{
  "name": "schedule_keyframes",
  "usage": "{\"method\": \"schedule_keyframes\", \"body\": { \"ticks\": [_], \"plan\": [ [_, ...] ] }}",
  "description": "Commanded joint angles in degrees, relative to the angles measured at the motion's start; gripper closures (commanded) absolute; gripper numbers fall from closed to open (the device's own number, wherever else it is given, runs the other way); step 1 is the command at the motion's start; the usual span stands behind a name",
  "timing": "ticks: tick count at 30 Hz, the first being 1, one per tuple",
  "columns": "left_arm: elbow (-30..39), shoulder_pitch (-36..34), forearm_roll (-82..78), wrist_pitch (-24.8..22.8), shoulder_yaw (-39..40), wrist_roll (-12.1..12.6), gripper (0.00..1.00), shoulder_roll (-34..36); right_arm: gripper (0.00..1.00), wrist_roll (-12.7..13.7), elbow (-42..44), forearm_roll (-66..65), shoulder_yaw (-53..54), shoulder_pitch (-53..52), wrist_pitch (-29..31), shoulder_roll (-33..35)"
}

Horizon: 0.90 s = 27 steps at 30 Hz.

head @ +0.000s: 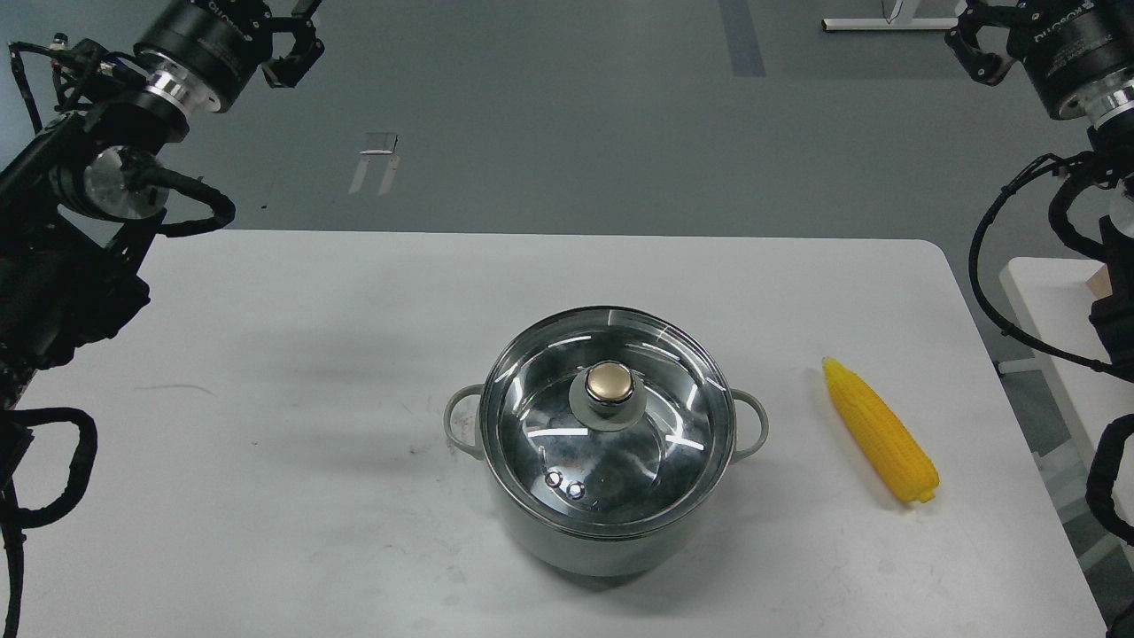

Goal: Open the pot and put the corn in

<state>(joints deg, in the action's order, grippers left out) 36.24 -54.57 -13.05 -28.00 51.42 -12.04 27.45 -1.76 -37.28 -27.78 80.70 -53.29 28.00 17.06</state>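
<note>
Pot-wise, your left fingers [297, 40] are out of view, your right fingers [974, 44] are too cropped to judge, and below them you see the pot [602, 540] mid-surface [266, 443], glass lid [608, 425] on, corn [879, 430] lying just right of it.

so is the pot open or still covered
Covered: the glass lid with its gold knob sits flat on the pot rim.
</note>
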Motion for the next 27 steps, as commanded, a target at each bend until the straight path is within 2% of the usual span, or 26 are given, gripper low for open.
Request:
{"method": "schedule_keyframes", "body": {
  "ticks": [1, 3, 11, 18, 20, 23, 25, 26, 27],
  "plan": [
    [0.3, 0.5, 0.0, 0.0, 0.3, -0.2, 0.02, -0.1, 0.0, 0.0, -0.1, 0.0, 0.0, 0.3, 0.0, 0.2],
    [0.4, 0.7, 0.0, 0.0, -0.2, -0.6, 0.02, -0.1, 0.0, 0.0, 0.0, 0.0, 0.0, 0.4, 0.0, 0.2],
    [-0.3, 0.2, 0.7, 0.0, -0.1, 0.3, 0.02, 0.1, 0.0, 0.1, 0.1, 0.0, 0.0, 0.6, 0.0, 0.1],
    [0.8, 1.5, 0.5, 0.0, 0.0, -1.0, 0.02, -0.6, 0.0, 0.1, -0.2, 0.0, 0.2, 1.2, 0.0, 0.2],
    [2.3, 3.5, -0.3, 0.0, -0.4, -3.0, 0.02, -0.6, 0.0, 0.1, -0.5, 0.1, 0.8, 1.8, 0.0, 0.4],
    [9.5, 6.0, -3.9, 0.0, -1.1, -4.6, 0.03, 1.1, 0.0, 0.0, -1.6, 0.2, 1.0, 2.9, 0.0, 0.6],
    [20.5, 9.3, -10.0, 0.5, -1.1, -4.6, 0.06, 5.9, 0.0, 0.0, -2.7, 0.2, 1.0, 4.0, 0.0, 0.9],
    [23.7, 10.2, -11.9, 1.4, -1.1, -4.6, 0.07, 7.3, 0.0, 0.0, -2.8, 0.2, 1.0, 4.2, 0.0, 0.9],
    [30.3, 11.9, -15.5, 3.0, -1.1, -4.6, 0.07, 9.5, 0.0, 0.0, -3.0, 0.2, 1.0, 4.6, 0.0, 0.9]
  ]
}}
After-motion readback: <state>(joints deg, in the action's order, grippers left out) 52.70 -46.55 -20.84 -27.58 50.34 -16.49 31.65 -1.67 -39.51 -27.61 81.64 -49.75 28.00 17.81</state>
